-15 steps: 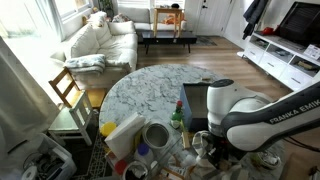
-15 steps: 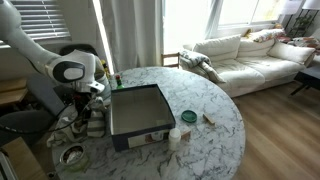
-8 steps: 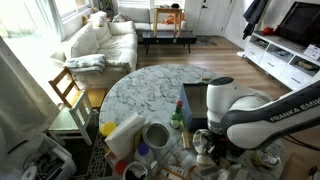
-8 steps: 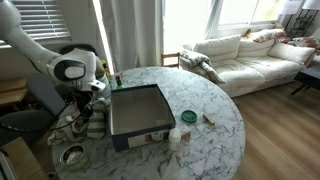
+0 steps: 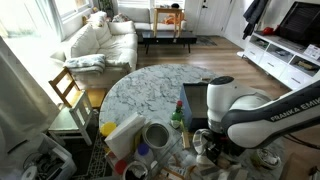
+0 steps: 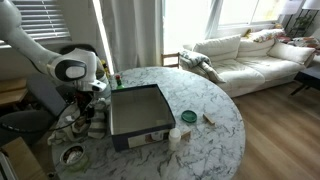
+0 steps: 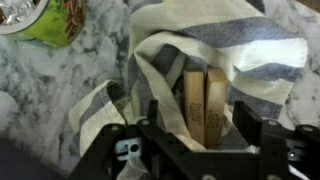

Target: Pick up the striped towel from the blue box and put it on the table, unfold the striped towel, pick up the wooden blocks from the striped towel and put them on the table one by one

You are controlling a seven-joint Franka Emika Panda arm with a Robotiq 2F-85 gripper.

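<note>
The striped towel (image 7: 250,50) lies on the marble surface (image 7: 60,85), out of the blue box (image 6: 135,108). It is opened only in part, and its folds rise around two wooden blocks (image 7: 205,105) lying side by side and touching. The pincer (image 7: 196,118) hangs over them, released, with its jaws spread either side of the pair.

Recommended procedure:
1. Take one block only. Shift sideways until a single block sits between the jaws, or turn to grip it across its ends.
2. Descend clear of the cloth, since a pinched fold would probably lift the towel too.
3. Clench, then raise straight up.
</note>
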